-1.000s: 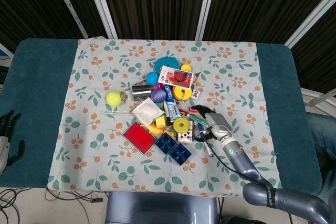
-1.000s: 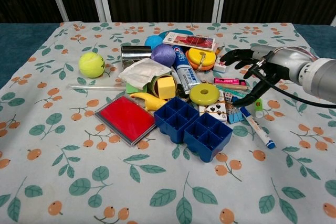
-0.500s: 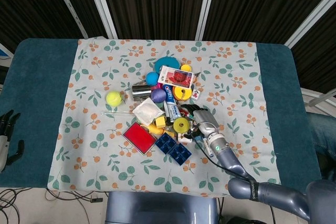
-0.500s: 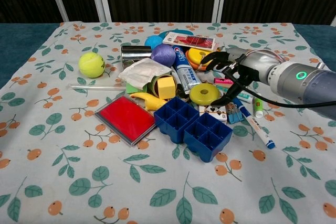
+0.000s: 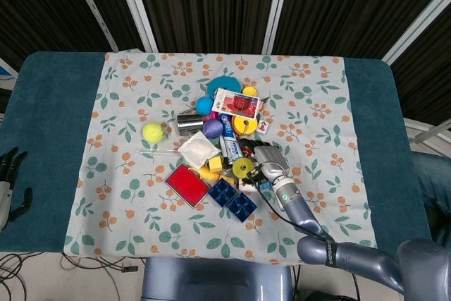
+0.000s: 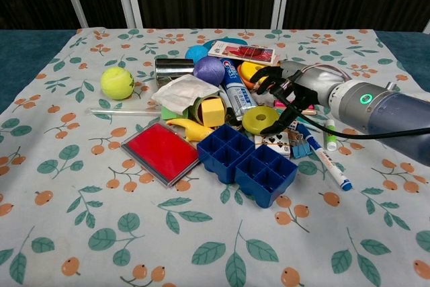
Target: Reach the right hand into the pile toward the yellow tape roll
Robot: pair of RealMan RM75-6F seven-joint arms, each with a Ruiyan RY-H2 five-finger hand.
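Right hand (image 6: 285, 92) hovering over the right side of the pile, fingers (image 6: 265, 78) spread and curved downward, gripping nothing. Thumb tip pointing down just right of the yellow tape roll (image 6: 261, 119); cannot tell whether actually touching it. In the head view, same hand (image 5: 266, 158) sitting just right of the roll (image 5: 243, 168), forearm trailing off toward the bottom right.

Yellow tape roll lying flat near the pile's centre-right, just behind the blue compartment tray (image 6: 247, 163) and beside the playing cards (image 6: 275, 140).

Left hand (image 5: 8, 182) hanging off the far left table edge, well apart from everything, fingers loosely apart, holding nothing.

Rest of the pile, sitting on the floral cloth (image 6: 80, 186):
- red flat case (image 6: 160, 152) lying left of the tray
- yellow cube (image 6: 213, 111) and banana-shaped piece (image 6: 185, 128) sitting between case and roll
- toothpaste tube (image 6: 234, 88) running front to back, purple ball (image 6: 209, 70) just left of it
- metal can (image 6: 173, 69) lying on its side, white tissue pack (image 6: 183, 92) in front of it
- tennis ball (image 6: 117, 82) resting apart on the left
- blue marker (image 6: 328, 162) lying right of the tray
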